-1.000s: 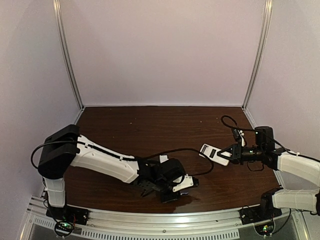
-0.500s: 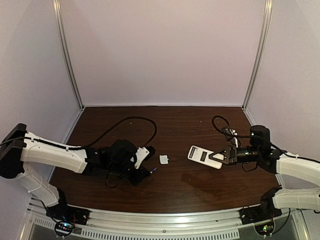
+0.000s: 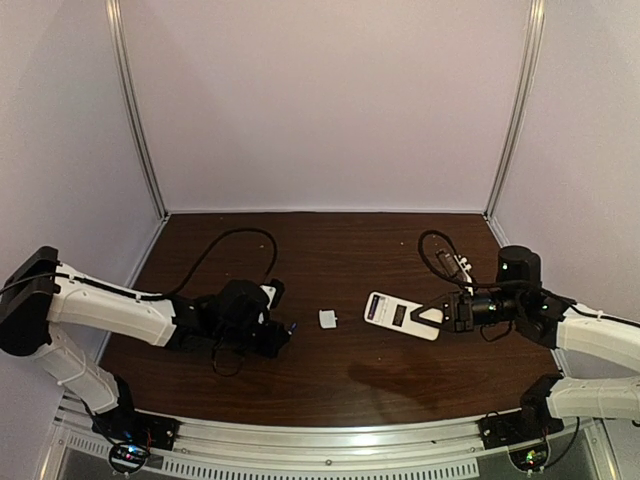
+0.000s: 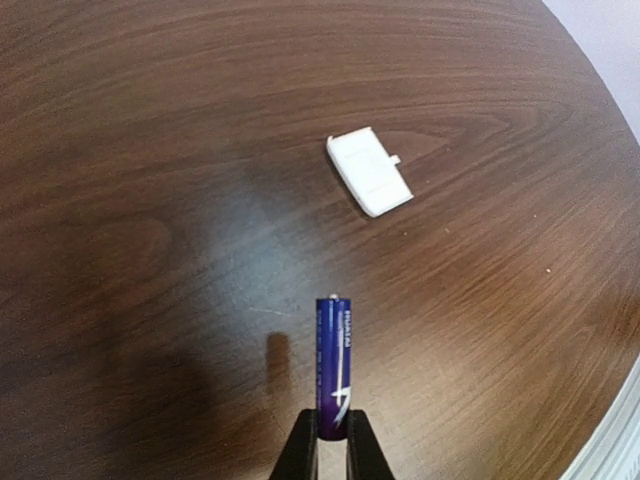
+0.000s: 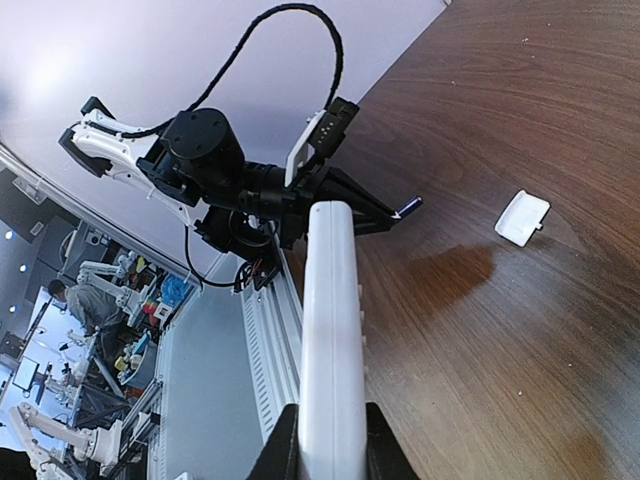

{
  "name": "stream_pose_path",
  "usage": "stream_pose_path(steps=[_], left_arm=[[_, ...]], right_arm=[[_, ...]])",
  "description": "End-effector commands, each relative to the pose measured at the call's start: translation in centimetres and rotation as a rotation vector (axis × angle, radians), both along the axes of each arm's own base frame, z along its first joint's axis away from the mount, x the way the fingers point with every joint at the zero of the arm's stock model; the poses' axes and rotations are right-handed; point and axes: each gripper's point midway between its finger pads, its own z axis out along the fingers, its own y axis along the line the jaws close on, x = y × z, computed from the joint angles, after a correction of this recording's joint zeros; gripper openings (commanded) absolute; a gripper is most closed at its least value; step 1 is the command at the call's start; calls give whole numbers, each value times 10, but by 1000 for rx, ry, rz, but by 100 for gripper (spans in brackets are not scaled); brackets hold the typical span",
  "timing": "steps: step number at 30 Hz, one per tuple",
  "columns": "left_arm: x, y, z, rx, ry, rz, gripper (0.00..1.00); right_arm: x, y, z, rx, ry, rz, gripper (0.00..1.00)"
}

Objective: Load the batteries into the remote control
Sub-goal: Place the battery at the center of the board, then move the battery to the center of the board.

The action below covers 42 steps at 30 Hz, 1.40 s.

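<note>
**Battery in the left pincer, remote in the right**

The left pincer (image 4: 331,428) is nearly closed on one battery (image 4: 333,350). It grips the battery's near end, so most of the purple-blue cylinder sticks out forward past the fingertips. The small metal tip is at the far end. The battery hangs above the dark wooden tabletop (image 4: 140,140) without touching it, and its shadow falls on the wood just to the left.

Ahead of the battery and a little to the right, a small white cover (image 4: 369,174) lies flat on the tabletop, well apart from the battery. A little tab juts from one edge.

The right pincer (image 5: 330,432) is closed narrowly on the remote (image 5: 330,300), with a finger pressed against each broad face of its near end. From the right wrist the remote shows edge-on, as a slim white bar reaching away towards the left arm (image 5: 215,165). From above, its broad white face is turned upward, with a dark rectangle near the middle. It is held off the tabletop and slopes slightly, and a soft shadow lies on the wood nearer the arm bases.

In the top view the cover lies between the two pincers, nearer the remote's free end. The left pincer sits at the left-centre of the tabletop and the right pincer at the right-centre. They face each other and are well apart.
</note>
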Motion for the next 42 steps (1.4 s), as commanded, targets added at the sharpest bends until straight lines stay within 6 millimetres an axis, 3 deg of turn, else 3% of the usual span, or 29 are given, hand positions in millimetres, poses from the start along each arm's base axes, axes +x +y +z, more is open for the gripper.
stream_pose_path(steps=[1,16,24,28,31,33,36,42], left_arm=[[12,-11,-4,-48,52,100,0],[25,-28,-38,35,170,211,0],[31,-53,-45,27,190,166,0],[25,-66,-45,-2,218,106,19],[22,-65,-43,-14,221,92,42],[22,-64,-41,-19,218,88,51],[19,-65,-34,-44,209,58,57],[8,-70,-33,-60,230,-25,58]], right_arm=[[-4,3,21,27,-101,18,0],[-4,2,18,-17,-119,-1,0],[-5,1,18,-24,-119,-6,0],[-5,1,19,-24,-121,-7,0],[-5,0,19,-25,-125,-10,0],[-5,0,18,-28,-121,-10,0],[-5,0,18,-29,-123,-11,0],[-5,-1,18,-31,-128,-16,0]])
